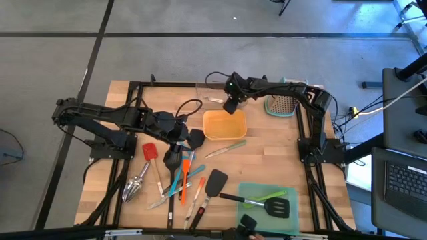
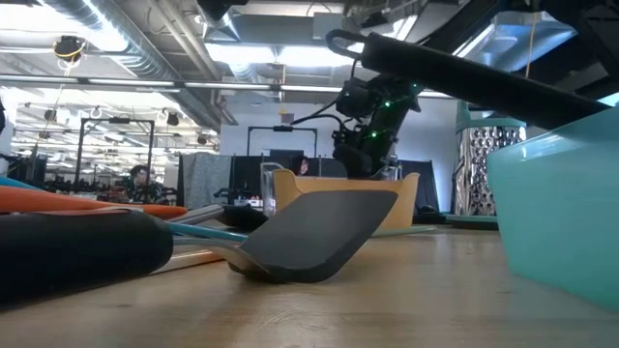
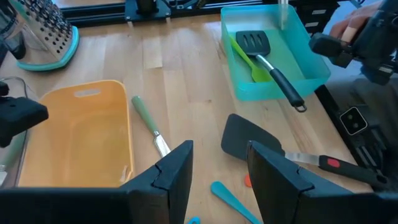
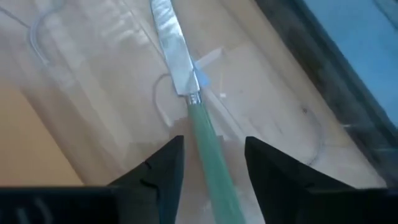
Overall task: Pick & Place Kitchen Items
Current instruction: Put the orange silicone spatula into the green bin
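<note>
i see right gripper [image 4: 208,165] over clear tray [image 4: 93,81] at table's far edge, fingers apart around green-handled knife [image 4: 186,81] lying in tray; i judge release, though contact unclear. left gripper [image 3: 217,171] open, empty, above utensil pile [image 1: 175,177], likely lining up next pick. orange tray [image 1: 224,125] looks empty. teal tray [image 3: 273,53] holds black spatula [image 3: 264,53], green tool [image 3: 244,55]. second green knife [image 3: 149,124] beside orange tray.

Your high view looks straight down on the whole table [image 1: 267,163]. The low view sits at tabletop height, facing the room. The right wrist view looks closely downward, the left slantwise across the table; left wrist and high share the orange tray [image 3: 74,134].
</note>
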